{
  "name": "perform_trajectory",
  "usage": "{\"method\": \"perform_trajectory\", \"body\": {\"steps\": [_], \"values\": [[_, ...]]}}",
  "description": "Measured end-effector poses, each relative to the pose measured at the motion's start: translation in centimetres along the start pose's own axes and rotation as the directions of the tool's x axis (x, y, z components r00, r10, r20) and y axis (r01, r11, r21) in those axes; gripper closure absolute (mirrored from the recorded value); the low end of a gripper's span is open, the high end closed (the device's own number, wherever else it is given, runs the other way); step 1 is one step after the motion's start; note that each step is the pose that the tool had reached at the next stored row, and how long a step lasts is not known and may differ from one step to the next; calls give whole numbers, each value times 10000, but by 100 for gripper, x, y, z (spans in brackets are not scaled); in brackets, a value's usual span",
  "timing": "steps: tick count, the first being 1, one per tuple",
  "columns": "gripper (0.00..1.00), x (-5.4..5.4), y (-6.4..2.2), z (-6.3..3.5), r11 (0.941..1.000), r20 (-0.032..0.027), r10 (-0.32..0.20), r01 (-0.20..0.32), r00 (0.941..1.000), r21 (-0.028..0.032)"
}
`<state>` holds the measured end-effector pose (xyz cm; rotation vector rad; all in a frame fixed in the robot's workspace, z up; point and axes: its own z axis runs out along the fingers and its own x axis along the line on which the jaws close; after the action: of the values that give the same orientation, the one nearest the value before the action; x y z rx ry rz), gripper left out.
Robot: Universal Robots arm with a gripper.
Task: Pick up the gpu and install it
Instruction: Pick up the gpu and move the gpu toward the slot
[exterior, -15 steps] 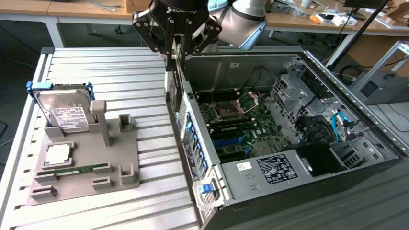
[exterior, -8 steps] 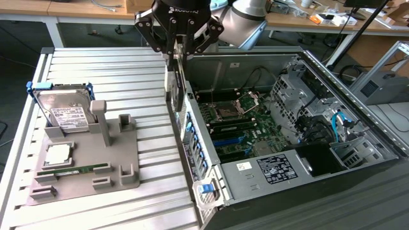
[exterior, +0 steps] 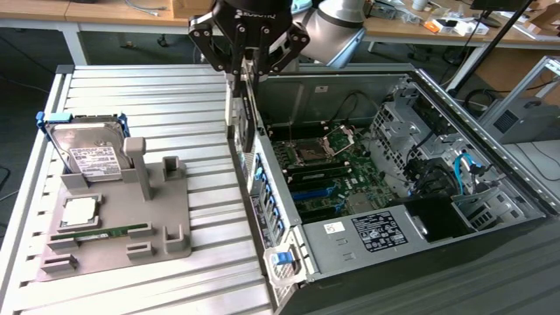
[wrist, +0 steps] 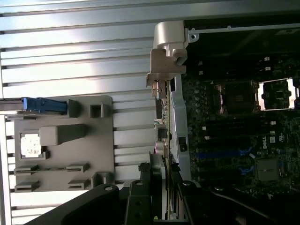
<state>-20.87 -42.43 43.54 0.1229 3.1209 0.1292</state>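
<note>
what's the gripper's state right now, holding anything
gripper: closed on the gpu, which hangs upright

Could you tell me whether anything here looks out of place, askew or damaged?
Nothing looks spilled or damaged. The thin dark expansion card with a silver bracket hangs on edge from the hand, at the wall of the open grey computer case on the exterior view's left, not seated in the green motherboard.

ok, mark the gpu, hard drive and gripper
gpu [exterior: 245, 118], exterior view, hanging card body.
hard drive [exterior: 94, 161], exterior view, white label.
gripper [exterior: 248, 69], exterior view, between the fingertips.
</note>
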Motion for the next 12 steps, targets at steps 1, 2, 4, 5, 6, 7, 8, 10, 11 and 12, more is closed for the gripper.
{"method": "perform_trajectory", "body": {"steps": [1,2,4,5,6,7,8,10,11,12], "values": [[73,-5,0,0,10000,0,0,0,10000,0],[73,-9,1,0,10000,0,0,0,10000,1],[73,-18,1,0,10000,-1,0,0,10000,0],[73,-23,2,0,10000,-1,-1,1,10000,0],[73,-28,2,0,10000,-1,0,0,10000,1],[73,-33,3,1,10000,-1,0,0,10000,0],[73,-39,3,1,10000,-1,0,0,10000,0],[73,-52,4,1,10000,-1,0,0,10000,1],[73,-57,4,1,10000,-2,0,0,10000,1],[73,-62,5,2,10000,-2,0,0,10000,0]]}}
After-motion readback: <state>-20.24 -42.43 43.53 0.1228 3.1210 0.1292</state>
